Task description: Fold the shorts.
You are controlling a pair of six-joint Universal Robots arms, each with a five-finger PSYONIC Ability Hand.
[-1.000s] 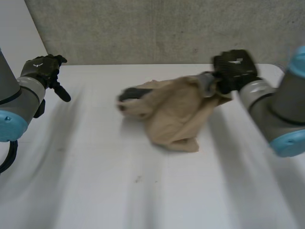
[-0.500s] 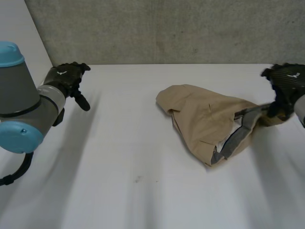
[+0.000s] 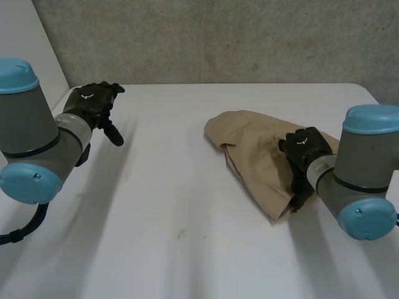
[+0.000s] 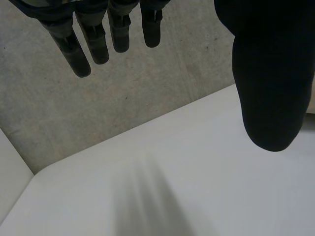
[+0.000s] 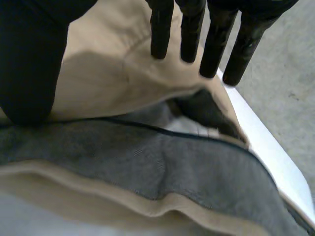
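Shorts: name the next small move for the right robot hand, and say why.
Probably close the right robot hand on the open edge of the shorts beneath it. Its fingers are straight over the tan cloth, gripping nothing, and the grey lining lies exposed beside its thumb. The shorts lie bunched, so they likely need spreading first. The left robot hand is open, apart from the cloth.

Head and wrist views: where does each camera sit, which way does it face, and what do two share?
Head view: behind the arms, looking down at the table; shows both arms, left robot hand, right robot hand.
Left wrist view: on that wrist, facing table and concrete wall; own fingers, thumb.
Right wrist view: on that wrist, facing the shorts; own fingers, thumb.
Shared: head and right wrist views show the shorts.
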